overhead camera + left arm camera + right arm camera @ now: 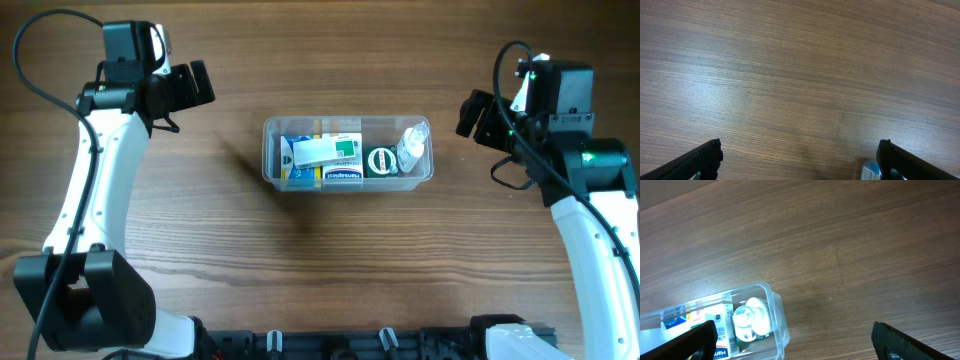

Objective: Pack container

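The clear container point(270, 135) sits at the middle of the table. It holds blue, white and green small boxes point(325, 152), a green square box point(381, 160) and a small white bottle point(411, 146). The right wrist view shows the container's corner point(782, 325) with the bottle point(752, 317) inside. My left gripper point(195, 85) is open and empty, raised left of the container; its fingers frame bare wood in its wrist view point(800, 160). My right gripper point(470, 112) is open and empty, raised right of the container point(792, 340).
The wooden table point(320, 260) surrounds the container. A blue and white edge of something point(870, 171) shows at the bottom of the left wrist view. Black mounts run along the front edge point(380, 345).
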